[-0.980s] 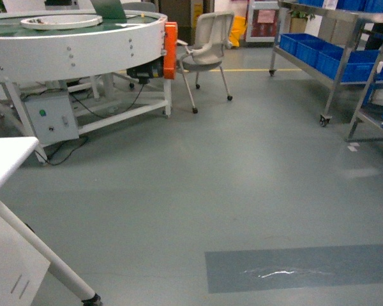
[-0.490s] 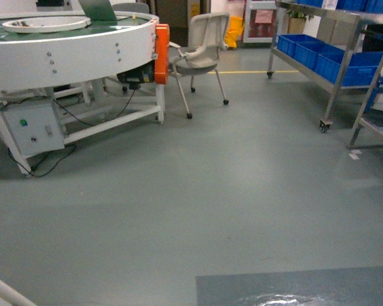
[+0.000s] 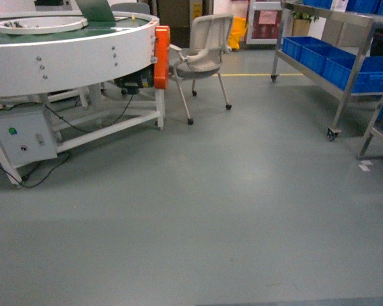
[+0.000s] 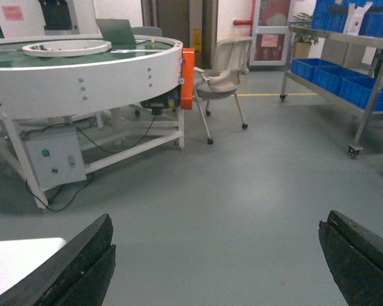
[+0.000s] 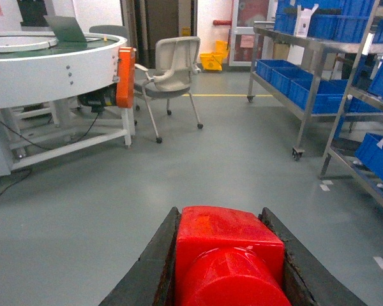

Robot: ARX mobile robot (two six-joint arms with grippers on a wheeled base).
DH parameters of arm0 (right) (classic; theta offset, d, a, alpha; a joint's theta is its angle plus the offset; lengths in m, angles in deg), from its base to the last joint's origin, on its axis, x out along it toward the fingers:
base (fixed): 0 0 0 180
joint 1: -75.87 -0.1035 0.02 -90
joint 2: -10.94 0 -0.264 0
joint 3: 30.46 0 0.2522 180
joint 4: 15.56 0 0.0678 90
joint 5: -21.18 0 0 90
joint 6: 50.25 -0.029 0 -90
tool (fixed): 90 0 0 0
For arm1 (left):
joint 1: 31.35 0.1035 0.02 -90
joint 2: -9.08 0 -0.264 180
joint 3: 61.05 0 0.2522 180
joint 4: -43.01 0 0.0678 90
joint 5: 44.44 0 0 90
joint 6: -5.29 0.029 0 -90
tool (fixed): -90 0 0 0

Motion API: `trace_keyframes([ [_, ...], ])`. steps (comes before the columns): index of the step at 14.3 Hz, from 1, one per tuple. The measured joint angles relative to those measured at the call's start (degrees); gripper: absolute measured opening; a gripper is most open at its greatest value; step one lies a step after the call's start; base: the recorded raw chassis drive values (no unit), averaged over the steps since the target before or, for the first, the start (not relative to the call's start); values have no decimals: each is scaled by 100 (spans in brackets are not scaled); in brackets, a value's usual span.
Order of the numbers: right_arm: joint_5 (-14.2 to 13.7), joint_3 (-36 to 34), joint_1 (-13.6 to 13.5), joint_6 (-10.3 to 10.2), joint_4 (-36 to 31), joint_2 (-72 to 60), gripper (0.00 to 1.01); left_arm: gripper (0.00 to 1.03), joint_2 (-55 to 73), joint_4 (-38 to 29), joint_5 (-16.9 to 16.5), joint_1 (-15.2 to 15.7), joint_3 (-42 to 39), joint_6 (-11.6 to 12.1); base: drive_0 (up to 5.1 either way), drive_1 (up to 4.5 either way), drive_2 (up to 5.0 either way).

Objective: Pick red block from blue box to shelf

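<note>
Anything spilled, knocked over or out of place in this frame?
Nothing stands out. The red block sits squarely in the right end effector, the left end effector is open and empty, and the chair and shelf stand upright.

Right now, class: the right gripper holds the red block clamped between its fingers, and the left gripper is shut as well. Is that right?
Not quite. The right gripper does clamp the red block, but the left gripper is open: the left wrist view shows its fingers spread wide apart with only bare floor between them.
</note>
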Motion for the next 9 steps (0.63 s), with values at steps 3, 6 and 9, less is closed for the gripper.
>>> trace_keyframes([
  [3,0,0,0,0,-11,0,28,98,0,-13,2,0,0,0,273,221,-503],
  [6,0,0,0,0,13,0,28,98,0,4,0,0,0,0,-5,417,-428],
  [9,0,0,0,0,-33,0,28,98,0,-20,4,0,0,0,-5,417,-428],
])
